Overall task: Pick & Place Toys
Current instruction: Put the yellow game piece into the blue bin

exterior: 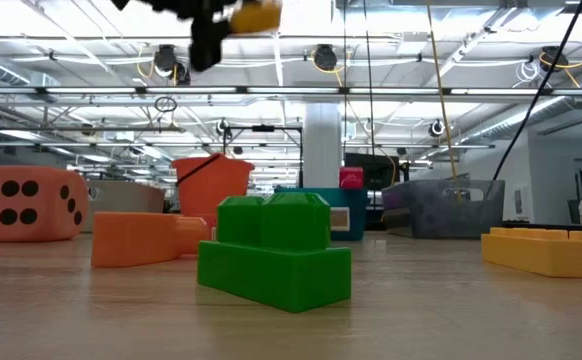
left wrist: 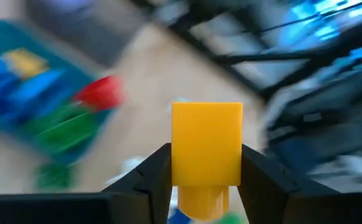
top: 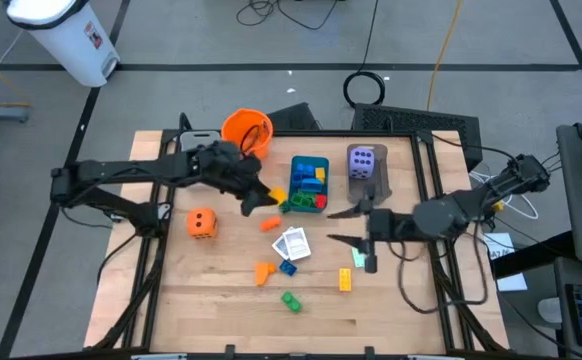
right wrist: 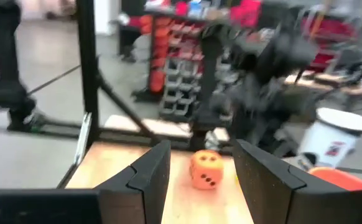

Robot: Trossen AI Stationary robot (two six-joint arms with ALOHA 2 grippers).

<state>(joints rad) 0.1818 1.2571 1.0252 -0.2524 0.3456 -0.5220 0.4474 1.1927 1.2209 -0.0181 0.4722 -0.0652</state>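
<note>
I have the left gripper (left wrist: 206,180) clamped on a yellow brick (left wrist: 206,146) at frame centre beside the half-filled teal tray (top: 296,165); right gripper (top: 343,226) waits, fingers apart and empty; dice, cards and loose bricks below remain.

Your open space lies along the near edge of the wooden table (top: 211,305). Mid-table, white printed cards (top: 293,243), an orange plastic brick (top: 263,272), a green plastic brick (top: 291,301) and a yellow plastic brick (top: 345,279) crowd your path; the teal rectangular tray (top: 309,184) blocks behind.
</note>
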